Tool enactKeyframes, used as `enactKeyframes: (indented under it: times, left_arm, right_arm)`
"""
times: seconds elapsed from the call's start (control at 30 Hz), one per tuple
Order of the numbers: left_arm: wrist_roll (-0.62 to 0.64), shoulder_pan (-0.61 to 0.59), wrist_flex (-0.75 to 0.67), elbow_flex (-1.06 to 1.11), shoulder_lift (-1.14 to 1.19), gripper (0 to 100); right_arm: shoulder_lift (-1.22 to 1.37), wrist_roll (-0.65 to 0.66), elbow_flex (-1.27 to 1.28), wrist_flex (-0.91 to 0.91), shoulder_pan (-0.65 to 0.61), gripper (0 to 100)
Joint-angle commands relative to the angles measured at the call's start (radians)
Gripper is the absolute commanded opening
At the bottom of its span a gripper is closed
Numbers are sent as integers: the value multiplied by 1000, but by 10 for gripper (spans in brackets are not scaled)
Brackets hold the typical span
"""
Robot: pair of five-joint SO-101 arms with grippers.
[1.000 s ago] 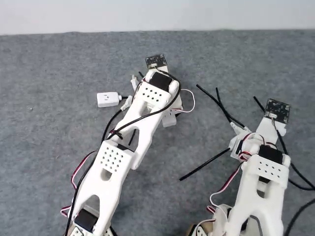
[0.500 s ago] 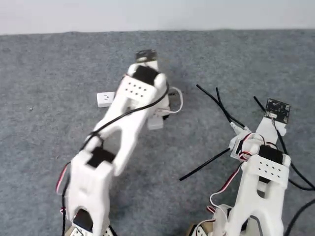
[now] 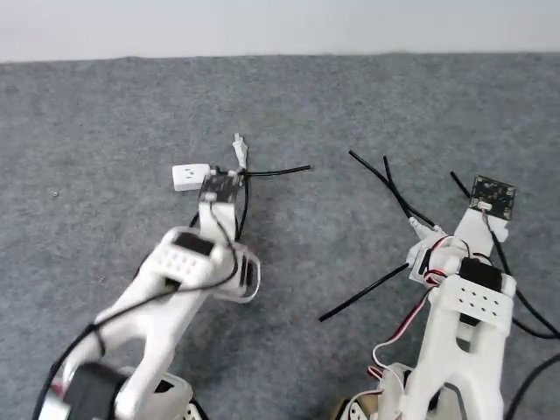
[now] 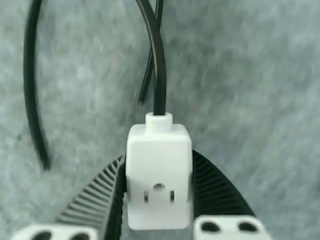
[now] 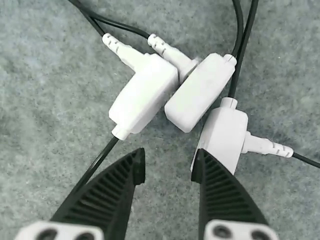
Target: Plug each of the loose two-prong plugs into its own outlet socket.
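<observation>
Grey carpet (image 3: 105,105) carries everything, and by my reading some plugs are already seated in sockets, so only part of the job is left to do. Take the lone white socket (image 3: 191,176), lying flat, as your marker.

Just to its right your left gripper (image 4: 159,170) hangs with its jaws clamped on the flanks of a second socket block (image 4: 159,145). The block's slotted face is turned toward the wrist camera, and its black cord (image 4: 159,75) runs off the far end. A little beyond the lone white socket, also to its right, lies a loose plug (image 3: 238,147), not pushed into anything.

Well to the right of the lone white socket, your right gripper (image 5: 169,157) hovers with its jaws parted over a cluster of three white connector bodies (image 5: 145,95) that touch one another. One jaw tip overlaps the nearest body. You can tell from here that these are sockets, with plugs already seated in them.

Loose black cables (image 3: 385,188) sprawl between the lone white socket and that cluster. Cords also cross around the packed bodies, so I judge there is little room to take one alone.
</observation>
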Motion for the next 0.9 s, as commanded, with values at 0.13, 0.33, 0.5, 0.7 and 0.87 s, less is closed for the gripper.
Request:
enactKeyframes:
  times: [0.13,0.33,0.5,0.7,0.87]
  left_arm:
    - [-18,-8,-3,107,-158,75]
    - [-18,-20,-3,102,-143,244]
    - [-101,-86,8,77,-143,246]
    - [-180,-138,137,-2,-161,246]
    - [-175,-77,207,-18,-338,246]
  right_arm:
    - [2,12,-2,-15,-12,147]
    - [2,12,8,-33,-12,147]
    - [2,12,8,-33,-12,147]
    - [2,12,8,-33,-12,147]
    - [2,12,8,-33,-12,147]
